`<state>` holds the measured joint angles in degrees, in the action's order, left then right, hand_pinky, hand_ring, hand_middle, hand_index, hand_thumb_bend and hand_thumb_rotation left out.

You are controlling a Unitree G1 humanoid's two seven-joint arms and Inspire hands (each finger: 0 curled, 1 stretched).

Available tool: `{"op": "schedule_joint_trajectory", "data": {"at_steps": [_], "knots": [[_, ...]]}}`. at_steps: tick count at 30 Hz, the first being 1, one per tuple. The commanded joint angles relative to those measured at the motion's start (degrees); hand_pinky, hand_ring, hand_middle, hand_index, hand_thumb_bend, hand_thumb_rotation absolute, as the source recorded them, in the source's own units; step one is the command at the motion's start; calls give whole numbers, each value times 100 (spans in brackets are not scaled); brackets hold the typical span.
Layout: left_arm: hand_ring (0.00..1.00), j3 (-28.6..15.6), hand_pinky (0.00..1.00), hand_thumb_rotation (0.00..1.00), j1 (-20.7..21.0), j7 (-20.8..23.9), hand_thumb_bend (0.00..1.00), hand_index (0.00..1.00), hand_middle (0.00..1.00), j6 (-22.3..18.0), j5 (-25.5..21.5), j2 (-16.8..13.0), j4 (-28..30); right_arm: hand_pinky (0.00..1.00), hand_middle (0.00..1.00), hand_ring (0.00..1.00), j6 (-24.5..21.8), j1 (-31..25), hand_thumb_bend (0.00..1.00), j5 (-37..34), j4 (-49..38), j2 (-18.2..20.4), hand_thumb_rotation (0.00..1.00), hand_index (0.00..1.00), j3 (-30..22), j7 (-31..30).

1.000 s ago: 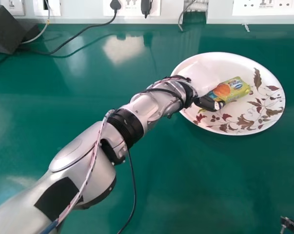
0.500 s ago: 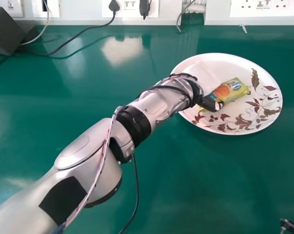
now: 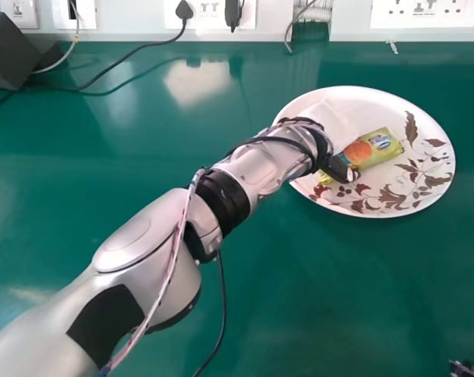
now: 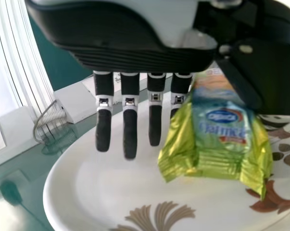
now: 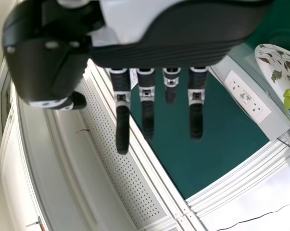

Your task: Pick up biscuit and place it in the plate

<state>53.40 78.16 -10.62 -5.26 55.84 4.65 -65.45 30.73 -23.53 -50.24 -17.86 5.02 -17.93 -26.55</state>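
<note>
1 yellow-green biscuit packet (image 3: 382,144) lying on 1 white, leaf-patterned plate (image 3: 382,107).

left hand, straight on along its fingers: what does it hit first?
Probably the leaf-patterned plate, just past the left hand's fingertips; their height above it is unclear. The biscuit packet sits beside that line.

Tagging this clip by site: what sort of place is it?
Likely a lab or workshop bench, not a kitchen: multi-socket outlets line the wall behind the green tabletop, and a black cable runs across it to a dark box.
</note>
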Motion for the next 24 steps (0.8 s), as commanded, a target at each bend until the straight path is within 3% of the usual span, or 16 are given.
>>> {"op": "schedule_joint_trajectory", "data": {"at_steps": [1,6,22,23,24], "knots": [[57,57,48,64,-587,-396,93,77,78,-246,-50,-121,-134,57,71,69,66,24,52,47,56,131,6,49,-68,-58],[62,-5,53,65,-628,-436,100,81,82,-330,-110,-221,28,56,71,68,49,89,52,75,89,123,7,49,-100,-2],[68,-135,55,64,-690,-714,100,86,89,-605,-284,-540,446,68,79,80,18,186,52,77,135,67,7,50,-149,-128],[69,-186,55,64,-701,-723,100,86,89,-632,-342,-557,461,69,80,81,20,190,63,73,139,62,9,61,-150,-143],[69,-242,56,65,-708,-735,100,87,89,-664,-403,-568,464,69,79,80,23,195,68,73,142,62,9,66,-151,-149]]}}
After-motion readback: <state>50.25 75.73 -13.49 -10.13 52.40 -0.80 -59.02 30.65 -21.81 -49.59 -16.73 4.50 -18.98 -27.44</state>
